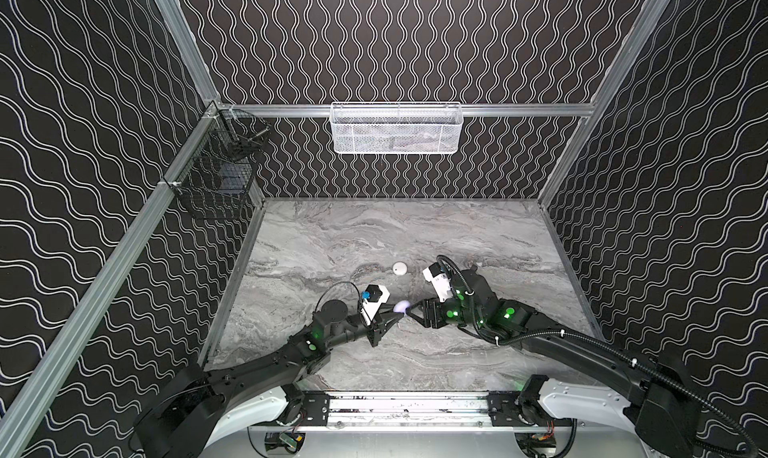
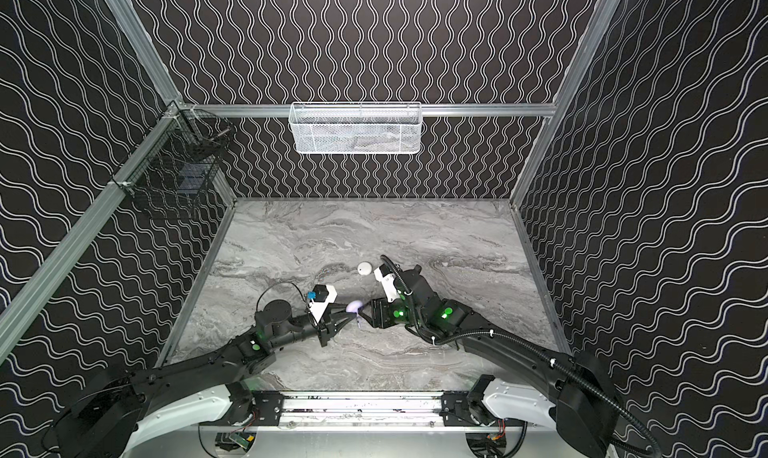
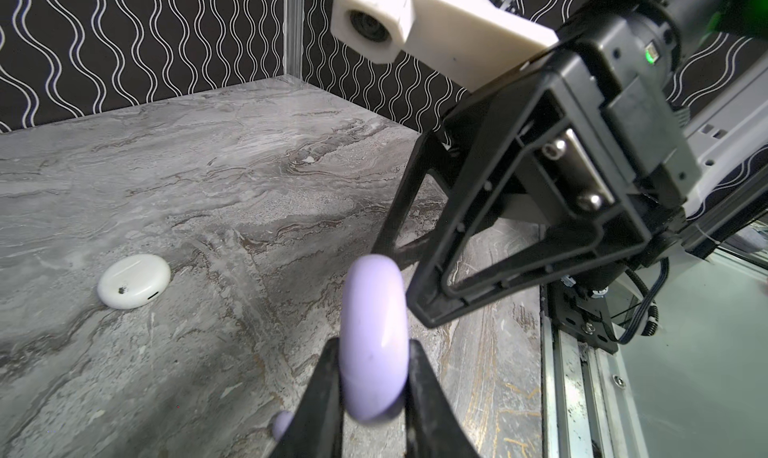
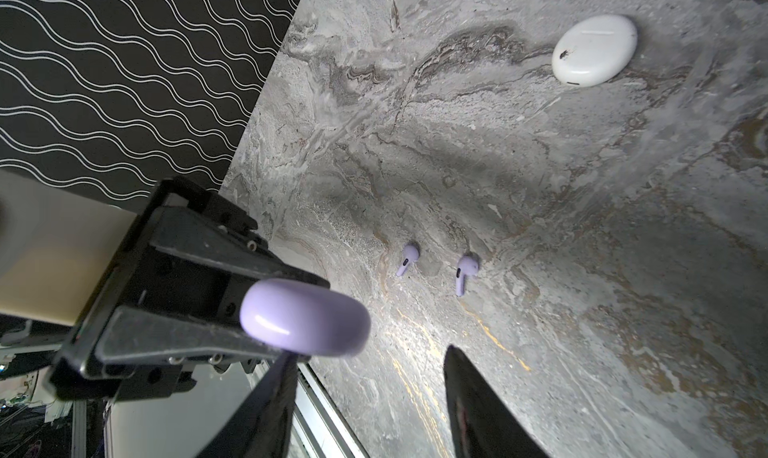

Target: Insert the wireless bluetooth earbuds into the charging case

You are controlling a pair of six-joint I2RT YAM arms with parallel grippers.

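Your left pincer is clamped on the shut lavender charging case, held edge-on, probably so your right pincer, parted just beside it, can open the lid; two lavender earbuds lie below on the bench, toward its front edge.

A lavender earbud sits half hidden behind the left pincer.

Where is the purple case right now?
In a top view the purple case is near the middle of the table, pinched in the left gripper, with the open right gripper right beside it.
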